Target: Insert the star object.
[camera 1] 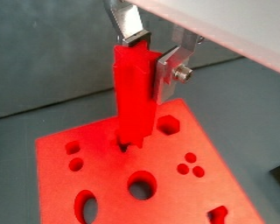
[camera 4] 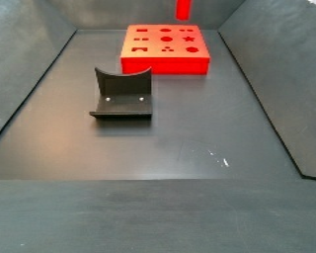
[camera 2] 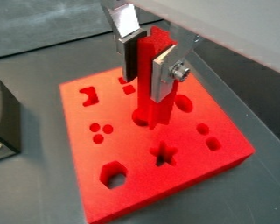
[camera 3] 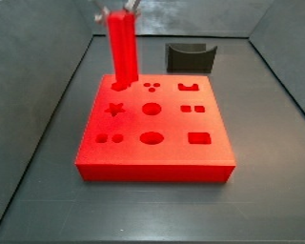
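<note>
Hand (camera 2: 147, 59): clenched on upper part of star object (camera 2: 156, 83), peg held upright for vertical entry. Peg's lower tip hung in air above red block (camera 2: 206, 153) directly below hand; not seated. Star hole (camera 2: 164, 155) lay apart from tip. Dark grey holder (camera 4: 122, 94) well away on surface (camera 4: 188, 138).

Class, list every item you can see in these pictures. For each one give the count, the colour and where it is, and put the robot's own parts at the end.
star object: one, bright red, upright in the gripper, its lower end in the air above the red block.
red block: one, red, flat with shaped holes, lying on the floor.
star-shaped hole: one, in the block's top, empty.
holder: one, dark grey, curved, on the floor apart from the block.
floor: dark grey, walled bin.
gripper: one, silver fingers with dark pads, shut on the star object above the block.
</note>
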